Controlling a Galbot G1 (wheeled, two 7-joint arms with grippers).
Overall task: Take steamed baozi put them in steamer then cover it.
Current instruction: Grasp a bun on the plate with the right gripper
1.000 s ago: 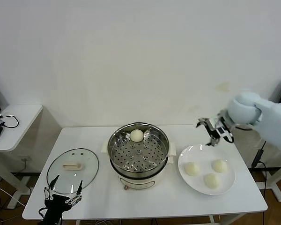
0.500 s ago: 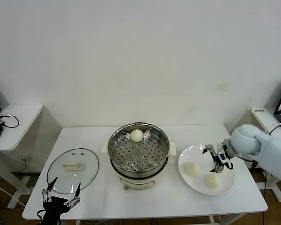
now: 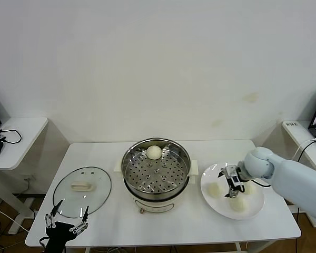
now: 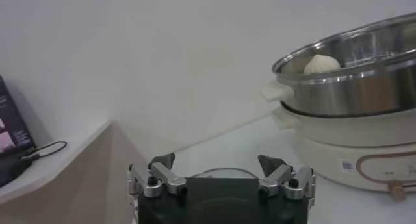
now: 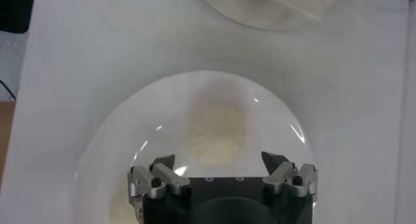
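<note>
The right gripper, jaws apart, hangs directly above a plate bun, steamer to its left.

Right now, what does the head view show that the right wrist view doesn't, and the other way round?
Only the head view shows the steamer with one baozi on its tray, the cover lying flat on the table to the steamer's left, and the left gripper parked at the table's front edge.

Only the right wrist view looks straight down past the open jaws onto one bun.

Both show the white plate with buns on it, and the right gripper above it, holding nothing.
</note>
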